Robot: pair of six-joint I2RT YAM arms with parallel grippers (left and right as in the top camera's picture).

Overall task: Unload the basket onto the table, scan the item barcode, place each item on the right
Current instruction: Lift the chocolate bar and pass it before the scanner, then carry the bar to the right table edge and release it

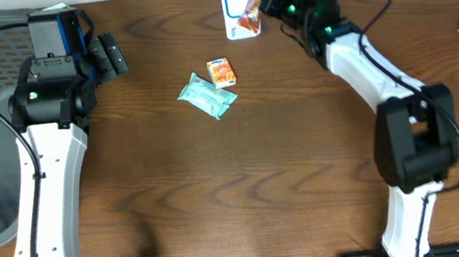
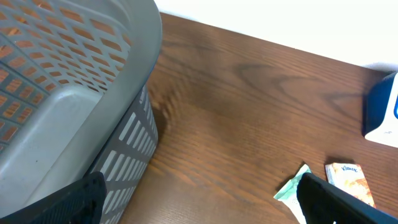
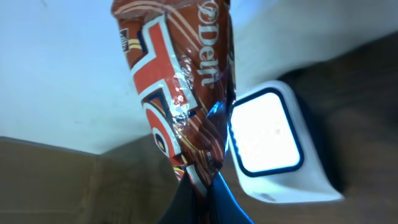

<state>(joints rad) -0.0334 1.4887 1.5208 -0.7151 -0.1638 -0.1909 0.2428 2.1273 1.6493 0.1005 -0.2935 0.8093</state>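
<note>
Hanging crumpled from the right gripper (image 3: 200, 190), the snack packet (image 3: 180, 87) is glossy red-orange with white and navy bands and "Delft" printed along one side (whether a barcode faces the scanner I cannot tell). Its lower end is pinched between the closed fingers and hidden there; its top is cut off by the frame. It hangs just beside the white scanner (image 3: 268, 140) with the blue-rimmed window, at the table's far edge. The left gripper (image 1: 111, 55) gapes wide, empty, near the grey basket (image 2: 74, 93).

We see bright, even light; glare streaks the wrapper (image 3: 180, 93), and the scanner window (image 3: 267, 134) blows out white.
</note>
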